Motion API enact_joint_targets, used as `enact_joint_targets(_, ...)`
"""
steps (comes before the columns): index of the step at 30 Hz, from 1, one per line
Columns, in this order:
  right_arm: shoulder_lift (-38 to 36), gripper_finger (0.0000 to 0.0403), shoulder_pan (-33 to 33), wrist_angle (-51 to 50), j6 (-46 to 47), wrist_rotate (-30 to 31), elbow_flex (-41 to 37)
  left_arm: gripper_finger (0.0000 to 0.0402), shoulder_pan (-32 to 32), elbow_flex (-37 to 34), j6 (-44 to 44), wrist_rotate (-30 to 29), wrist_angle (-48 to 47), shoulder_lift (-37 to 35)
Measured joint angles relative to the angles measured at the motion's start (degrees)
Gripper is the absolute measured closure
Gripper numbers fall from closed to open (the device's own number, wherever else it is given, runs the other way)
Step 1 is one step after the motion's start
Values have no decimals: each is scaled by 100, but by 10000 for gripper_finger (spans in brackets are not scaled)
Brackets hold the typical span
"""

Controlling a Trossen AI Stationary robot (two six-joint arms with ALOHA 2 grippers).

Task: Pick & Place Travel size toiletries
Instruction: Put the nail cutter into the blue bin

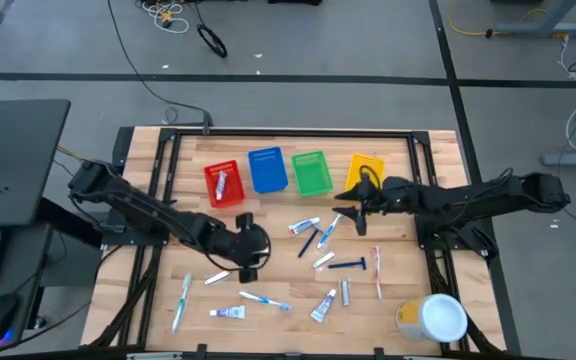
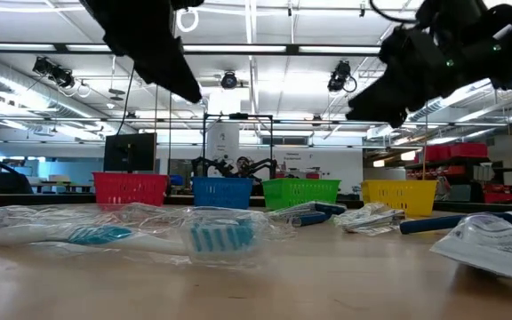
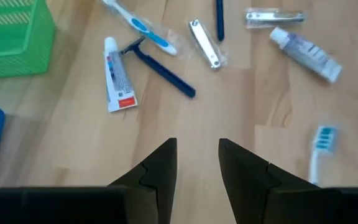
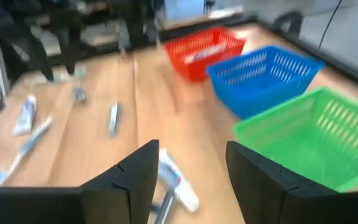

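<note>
The travel size toiletries lie loose on the wooden table: a white toothpaste tube (image 3: 117,74), a blue razor (image 3: 163,68), a blue-and-white toothbrush (image 3: 138,25), a second tube (image 3: 306,53) and others nearer the front edge. One white tube (image 1: 221,183) lies in the red bin (image 1: 230,196). My left gripper (image 3: 197,162) hovers open over bare wood left of the pile, nothing between its fingers. My right gripper (image 4: 191,168) hangs open near the yellow bin (image 1: 366,172); a tube (image 4: 176,177) lies on the table beyond its fingers.
Red, blue (image 1: 267,170), green (image 1: 312,172) and yellow bins stand in a row along the far side. A big yellow tub with a white lid (image 1: 433,318) stands at the near right corner. Bare wood lies between the bins and the scattered items.
</note>
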Motion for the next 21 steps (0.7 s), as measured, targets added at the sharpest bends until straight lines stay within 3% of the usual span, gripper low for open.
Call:
enact_joint_targets(9,1017,206,422,145,59,-4,-22,264,-46,1,-667,237,-186,845)
enact_joint_targets(17,1439,206,741,476,484,0,-13,230,100,-2,-706,131,-954,952)
enact_joint_targets(21,1517,206,920,595,505,2,-15,220,259,-7,-552,424,-1103,952)
